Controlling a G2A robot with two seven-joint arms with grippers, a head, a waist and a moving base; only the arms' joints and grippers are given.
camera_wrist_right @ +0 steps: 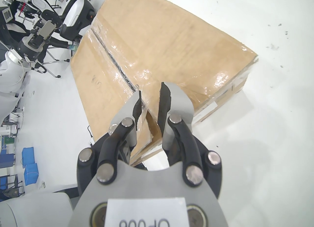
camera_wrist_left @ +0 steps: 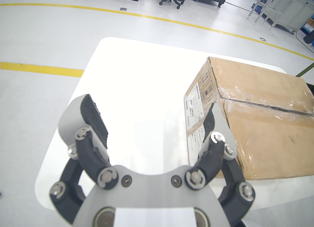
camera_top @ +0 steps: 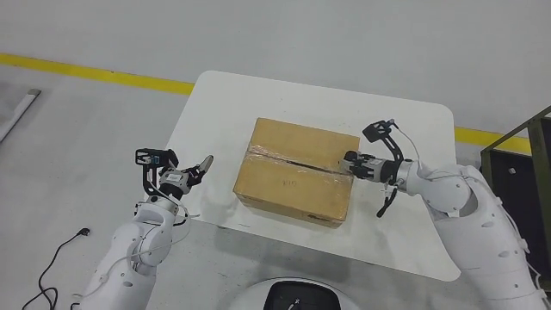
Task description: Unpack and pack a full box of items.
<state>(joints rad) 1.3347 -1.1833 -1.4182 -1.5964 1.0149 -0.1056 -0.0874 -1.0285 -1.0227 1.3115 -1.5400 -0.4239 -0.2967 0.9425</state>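
We find a cardboard box [camera_top: 293, 168] sealed shut at the middle of the white surface [camera_top: 224, 103]. The left pincer [camera_wrist_left: 149, 105] hovers wide open just beside its left end, while the right pincer [camera_wrist_right: 150, 90], fingers narrowly parted, straddles the taped seam [camera_wrist_right: 115, 61] at its right end

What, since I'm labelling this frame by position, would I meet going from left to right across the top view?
left tool → cardboard box → right tool, at the box's end
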